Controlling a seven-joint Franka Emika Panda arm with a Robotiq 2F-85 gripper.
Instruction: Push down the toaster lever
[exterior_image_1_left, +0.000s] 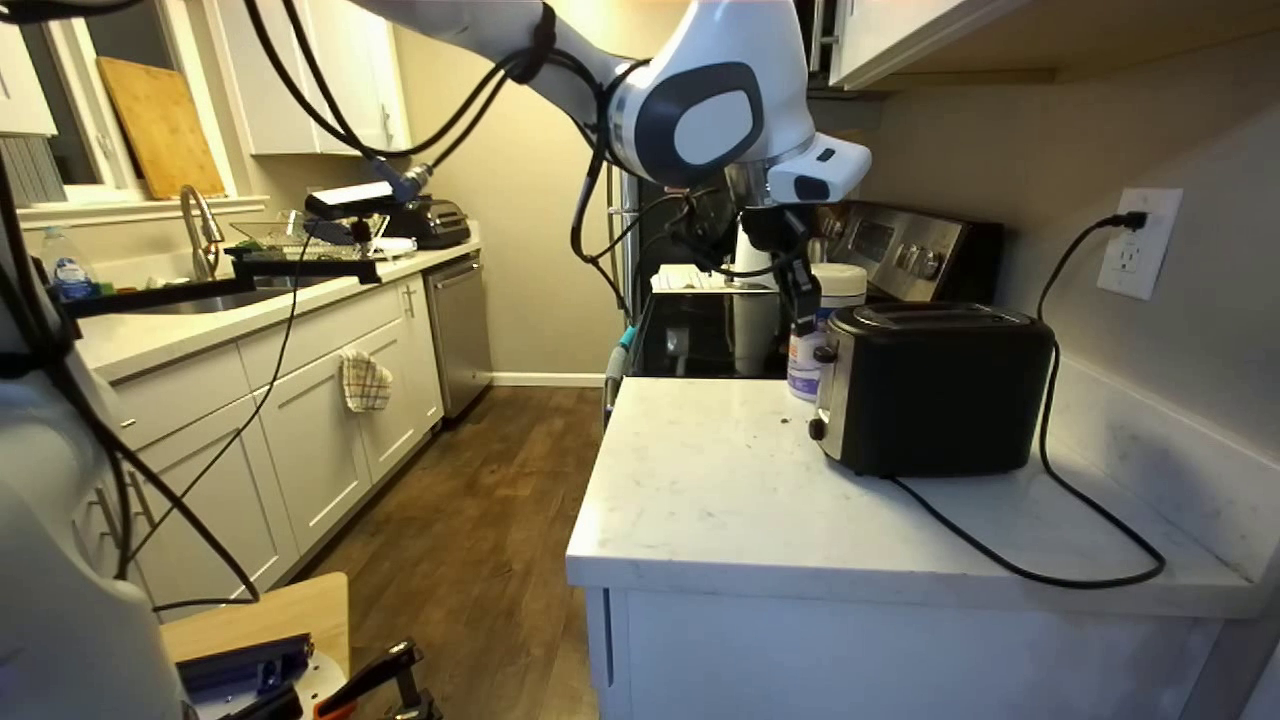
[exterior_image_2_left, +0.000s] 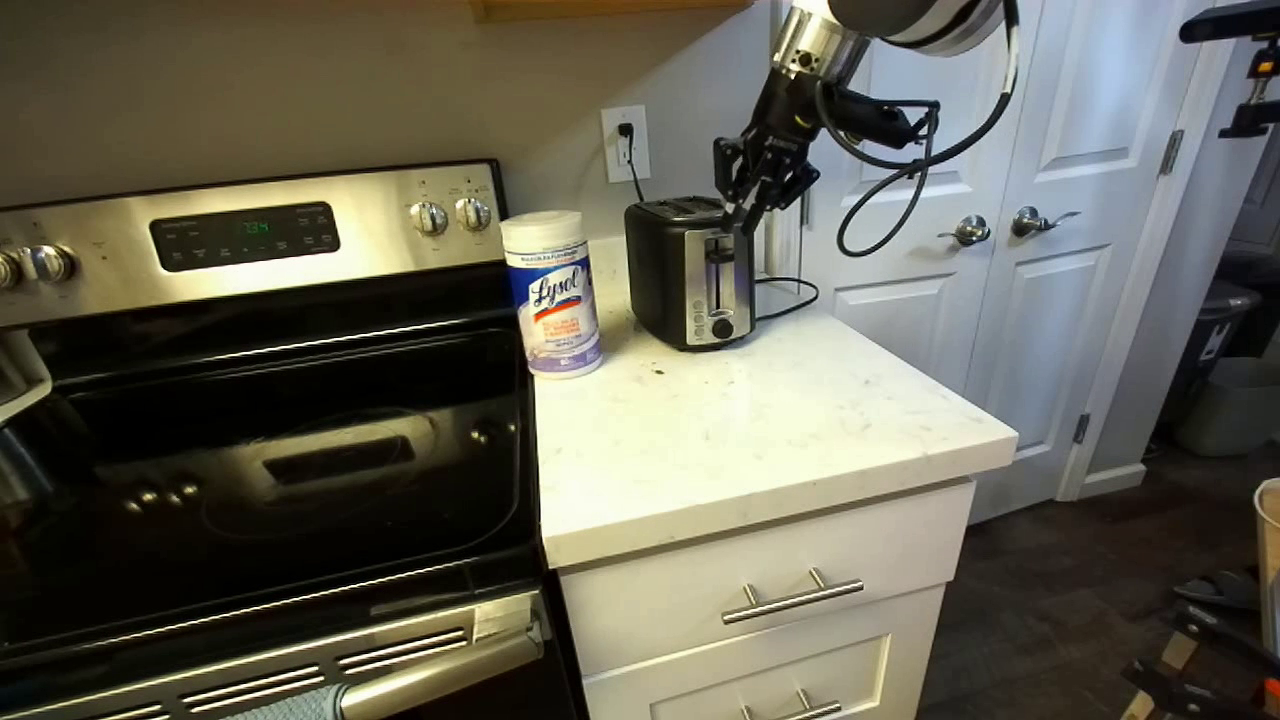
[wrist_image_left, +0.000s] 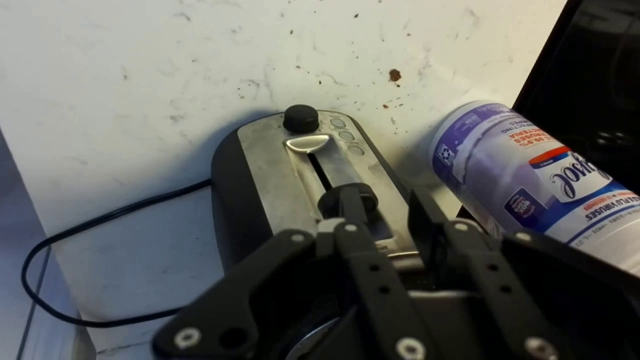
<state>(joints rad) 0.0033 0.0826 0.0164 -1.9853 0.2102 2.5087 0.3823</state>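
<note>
The stove (exterior_image_2_left: 290, 480) fills much of an exterior view, its green clock (exterior_image_2_left: 256, 228) looking like 7:34 to me, and the white counter (exterior_image_1_left: 700, 490) butts up against it. My arm (exterior_image_1_left: 710, 130) bends down over that counter. Near its end the black toaster (exterior_image_1_left: 945, 400) stands upright on the counter, its silvery narrow face on the side where my gripper (wrist_image_left: 384, 196) hangs.

Between toaster and stove I have a white canister (exterior_image_2_left: 555, 300), upright and just beside the toaster. Lysol is written large across its label; in the wrist view, where the letters stand upside down, I can also pick out VIRUSES and BACTERIA, while the finer print is too small for me.

My gripper slants down toward the top of that narrow face. Its fingers (wrist_image_left: 353, 207) are apart, and in the wrist view I see the toaster through the gap between them. A black cord (exterior_image_1_left: 1090, 584) loops from the toaster across the counter and up to the outlet (exterior_image_1_left: 1142, 250).

The lever (wrist_image_left: 329, 202), a dark rounded tab, sits at the high end of its slot (wrist_image_left: 320, 171), close below my fingers in both exterior views. In the wrist view one finger hides part of it, and I cannot tell whether the two touch. Lower on the same face I have a black dial (wrist_image_left: 301, 120), with three round buttons (wrist_image_left: 346, 135) alongside whose markings I can't read. Smallest of all are the brown specks (wrist_image_left: 395, 75) scattered on the counter
</note>
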